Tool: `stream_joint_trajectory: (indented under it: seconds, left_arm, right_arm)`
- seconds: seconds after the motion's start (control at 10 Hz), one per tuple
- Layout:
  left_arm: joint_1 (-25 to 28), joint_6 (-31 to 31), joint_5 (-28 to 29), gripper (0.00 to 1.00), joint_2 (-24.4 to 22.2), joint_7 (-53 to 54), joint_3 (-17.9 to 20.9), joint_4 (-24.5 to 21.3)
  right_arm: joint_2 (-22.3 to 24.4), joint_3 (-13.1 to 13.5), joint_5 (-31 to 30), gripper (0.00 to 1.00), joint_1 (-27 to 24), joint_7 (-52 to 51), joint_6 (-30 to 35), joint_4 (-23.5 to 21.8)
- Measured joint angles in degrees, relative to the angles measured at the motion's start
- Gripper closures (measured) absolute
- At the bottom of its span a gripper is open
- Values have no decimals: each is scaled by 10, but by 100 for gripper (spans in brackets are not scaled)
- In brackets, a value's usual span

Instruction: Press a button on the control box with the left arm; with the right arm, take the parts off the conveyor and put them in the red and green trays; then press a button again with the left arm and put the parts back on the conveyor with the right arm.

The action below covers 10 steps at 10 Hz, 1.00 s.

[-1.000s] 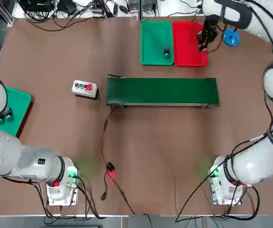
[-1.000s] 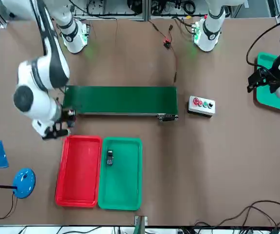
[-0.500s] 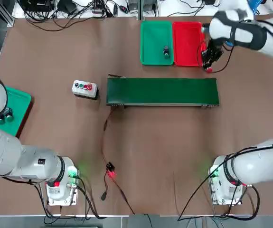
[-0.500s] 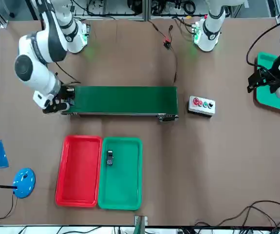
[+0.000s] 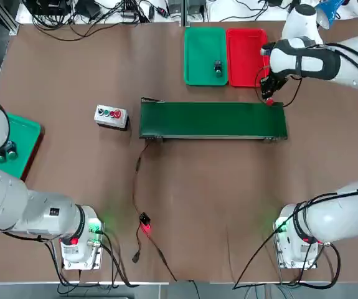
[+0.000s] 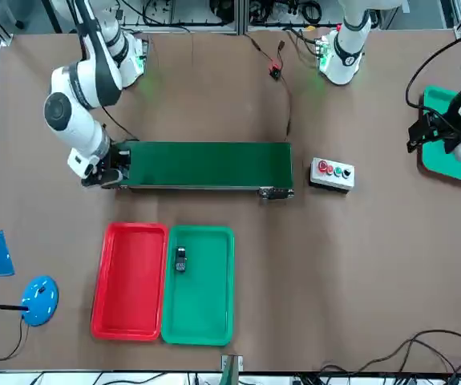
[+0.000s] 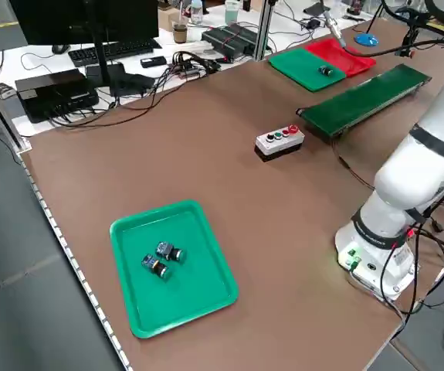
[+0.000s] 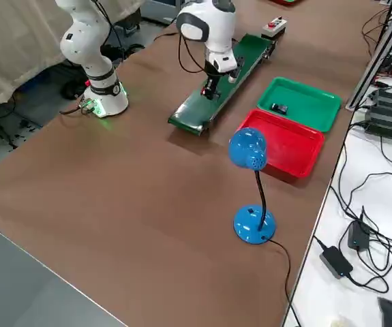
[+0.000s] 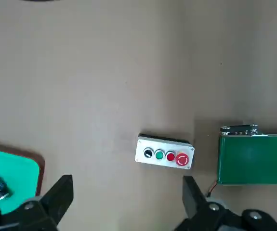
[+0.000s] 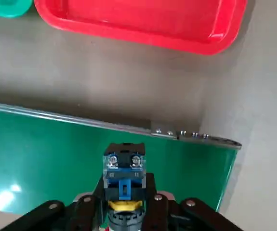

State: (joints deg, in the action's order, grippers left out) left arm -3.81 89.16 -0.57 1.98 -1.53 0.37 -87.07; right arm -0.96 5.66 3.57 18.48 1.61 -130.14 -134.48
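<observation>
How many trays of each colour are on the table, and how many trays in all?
Green trays: 2
Red trays: 1
Total: 3

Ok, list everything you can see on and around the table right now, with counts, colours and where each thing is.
Conveyor: one, dark green, mid-table.
Trays: one green, one red, side by side beyond the conveyor; the red one is empty.
Part in green tray: one, dark.
Held part: one, dark body, over the conveyor's end.
Control box: one, light grey, beside the conveyor's other end.
Side tray: one, green, at the table's left edge, holding two small parts.
Desk lamp: one, blue, near the red tray.
Right gripper: shut on the held part.
Left gripper: open, above the side tray's edge.
</observation>
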Motion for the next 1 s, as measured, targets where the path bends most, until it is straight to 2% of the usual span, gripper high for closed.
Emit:
stream_joint_trajectory:
  seconds: [0.3,1.0]
  left_arm:
    - [0,0,0,0,0,0,0,0]
    - [0,0,0,0,0,0,0,0]
  right_arm:
    - [-30,0,0,67,0,0,-63,-26]
    - [-37,0,0,67,0,0,-88,-64]
